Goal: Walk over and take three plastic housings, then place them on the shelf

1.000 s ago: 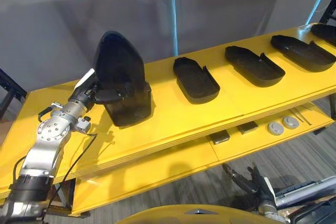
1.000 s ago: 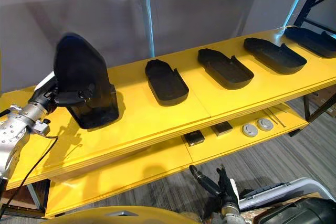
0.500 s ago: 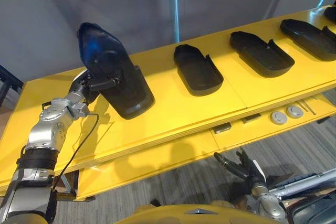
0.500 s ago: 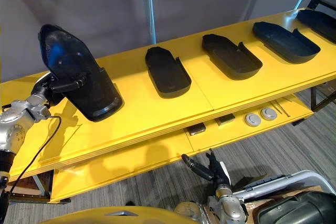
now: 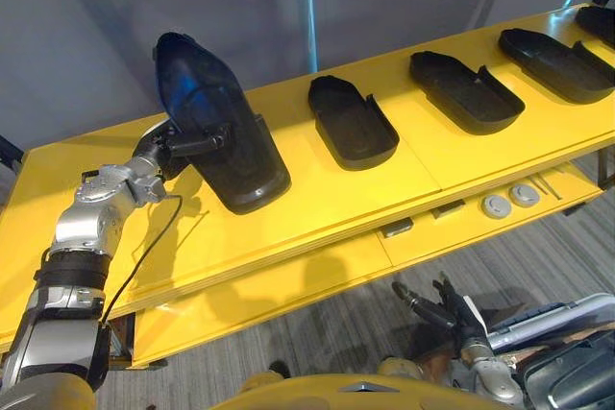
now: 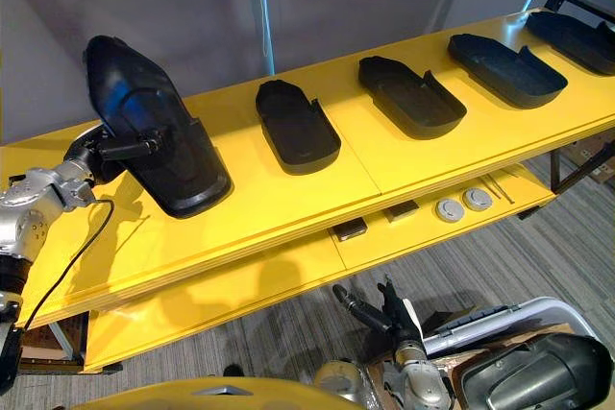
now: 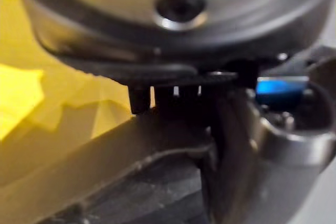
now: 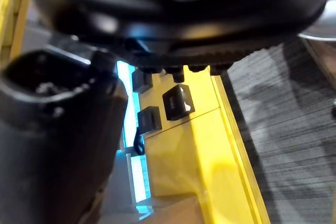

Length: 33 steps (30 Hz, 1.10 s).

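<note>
1. The left hand [image 5: 171, 146] is closed on a black plastic housing [image 5: 219, 132]: the thumb lies across its hollow inner face and the fingers sit behind its rim.
2. That housing stands tilted at the left part of the yellow shelf [image 5: 317, 204]. Its wide end appears to rest on the top board and its narrow end points up and away.
3. Four more housings lie flat, hollow side up, in a row along the same board, well apart from each other: a second housing [image 5: 352, 123], a third housing [image 5: 466, 92], a fourth housing [image 5: 556, 50] and a fifth housing [image 5: 599, 20].
4. On the lower board lie two grey discs [image 5: 510, 201] and small dark blocks [image 5: 396, 228].
5. The right hand [image 6: 387, 311] hangs low over the grey floor [image 6: 288, 333], fingers loosely spread, holding nothing.
</note>
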Tool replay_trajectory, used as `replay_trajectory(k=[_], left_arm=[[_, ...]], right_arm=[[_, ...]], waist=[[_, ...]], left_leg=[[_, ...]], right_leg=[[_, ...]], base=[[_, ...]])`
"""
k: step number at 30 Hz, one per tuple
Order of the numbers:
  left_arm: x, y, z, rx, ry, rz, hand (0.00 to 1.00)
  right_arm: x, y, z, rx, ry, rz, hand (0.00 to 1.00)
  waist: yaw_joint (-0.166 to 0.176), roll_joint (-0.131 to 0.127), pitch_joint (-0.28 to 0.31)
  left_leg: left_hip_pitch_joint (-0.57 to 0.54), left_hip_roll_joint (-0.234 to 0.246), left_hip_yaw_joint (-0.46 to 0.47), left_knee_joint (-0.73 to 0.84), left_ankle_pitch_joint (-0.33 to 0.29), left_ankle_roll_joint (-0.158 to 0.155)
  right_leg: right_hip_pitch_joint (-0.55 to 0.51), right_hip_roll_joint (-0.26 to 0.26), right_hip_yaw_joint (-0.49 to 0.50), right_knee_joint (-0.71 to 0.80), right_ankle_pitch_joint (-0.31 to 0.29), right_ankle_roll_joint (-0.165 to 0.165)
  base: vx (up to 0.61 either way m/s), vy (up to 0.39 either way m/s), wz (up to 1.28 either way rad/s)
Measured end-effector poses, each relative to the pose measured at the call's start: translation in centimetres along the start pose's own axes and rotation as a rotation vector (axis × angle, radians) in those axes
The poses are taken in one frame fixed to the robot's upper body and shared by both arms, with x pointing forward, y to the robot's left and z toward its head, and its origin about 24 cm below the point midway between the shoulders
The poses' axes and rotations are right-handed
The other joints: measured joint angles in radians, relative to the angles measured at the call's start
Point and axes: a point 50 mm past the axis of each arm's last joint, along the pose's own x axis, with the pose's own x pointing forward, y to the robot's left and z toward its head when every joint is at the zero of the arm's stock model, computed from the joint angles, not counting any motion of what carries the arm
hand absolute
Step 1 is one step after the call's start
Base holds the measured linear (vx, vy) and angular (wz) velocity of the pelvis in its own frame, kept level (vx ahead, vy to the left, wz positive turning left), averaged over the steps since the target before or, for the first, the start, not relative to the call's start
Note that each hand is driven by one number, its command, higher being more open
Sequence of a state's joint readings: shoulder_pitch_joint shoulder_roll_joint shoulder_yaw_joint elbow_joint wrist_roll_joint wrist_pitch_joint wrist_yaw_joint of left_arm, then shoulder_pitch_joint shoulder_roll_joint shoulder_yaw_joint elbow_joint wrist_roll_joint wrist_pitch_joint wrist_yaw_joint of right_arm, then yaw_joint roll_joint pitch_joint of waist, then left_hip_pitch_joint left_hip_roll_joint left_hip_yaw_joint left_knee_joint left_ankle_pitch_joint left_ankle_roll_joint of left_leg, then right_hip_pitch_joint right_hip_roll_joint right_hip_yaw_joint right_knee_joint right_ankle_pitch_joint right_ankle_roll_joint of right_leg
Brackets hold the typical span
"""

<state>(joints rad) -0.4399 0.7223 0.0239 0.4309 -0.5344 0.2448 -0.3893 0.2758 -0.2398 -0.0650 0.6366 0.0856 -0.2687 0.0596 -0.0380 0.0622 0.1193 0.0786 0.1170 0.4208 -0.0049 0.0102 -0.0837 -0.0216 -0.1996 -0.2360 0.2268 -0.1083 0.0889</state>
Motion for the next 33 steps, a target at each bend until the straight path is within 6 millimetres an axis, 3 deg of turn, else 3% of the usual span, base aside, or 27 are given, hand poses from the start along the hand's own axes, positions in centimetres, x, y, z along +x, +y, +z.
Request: replay_trajectory(k=[7,14,26,29,33], left_arm=[[-0.1,0.9,-1.5,0.063,0.120,0.086,1.00],[0.5,1.3,-0.1,0.178,0.122,0.121,1.00],[0.6,1.8,0.3,0.224,0.111,0.230,1.00],[0.7,2.2,1.4,0.239,0.048,0.329,1.00],[0.8,2.3,4.6,0.248,-0.176,0.488,1.00]], right_arm=[[0.1,0.0,0.1,0.005,-0.004,-0.002,1.00],[0.0,0.2,0.0,0.017,-0.002,-0.001,1.00],[-0.4,0.7,-0.6,0.038,0.017,0.017,1.00],[-0.6,0.8,-0.9,0.043,0.027,0.016,1.00],[-0.9,1.2,-1.6,0.056,0.051,0.018,1.00]], waist=[[-0.018,-0.009,0.039],[-0.019,-0.015,0.044],[-0.021,-0.014,0.050],[-0.020,-0.014,0.051],[-0.016,-0.017,0.051]], left_leg=[[-0.002,0.000,0.010,0.008,-0.012,-0.002],[-0.048,0.020,0.015,0.107,-0.055,-0.003],[-0.077,0.054,0.013,0.195,-0.101,-0.004],[-0.076,0.053,0.012,0.195,-0.101,-0.004],[-0.069,0.052,0.009,0.194,-0.101,-0.004]], right_leg=[[-0.001,0.000,0.009,-0.006,0.003,0.004],[-0.003,0.004,0.018,-0.019,0.006,0.002],[0.004,0.018,0.025,-0.021,0.009,0.003],[0.005,0.018,0.024,-0.020,0.009,0.003],[0.014,0.018,0.021,-0.022,0.009,0.003]], base=[[0.01,0.004,-0.03],[0.02,0.004,0.01],[-0.04,-0.002,-0.02],[0.00,0.000,0.00],[0.00,0.001,0.01]])
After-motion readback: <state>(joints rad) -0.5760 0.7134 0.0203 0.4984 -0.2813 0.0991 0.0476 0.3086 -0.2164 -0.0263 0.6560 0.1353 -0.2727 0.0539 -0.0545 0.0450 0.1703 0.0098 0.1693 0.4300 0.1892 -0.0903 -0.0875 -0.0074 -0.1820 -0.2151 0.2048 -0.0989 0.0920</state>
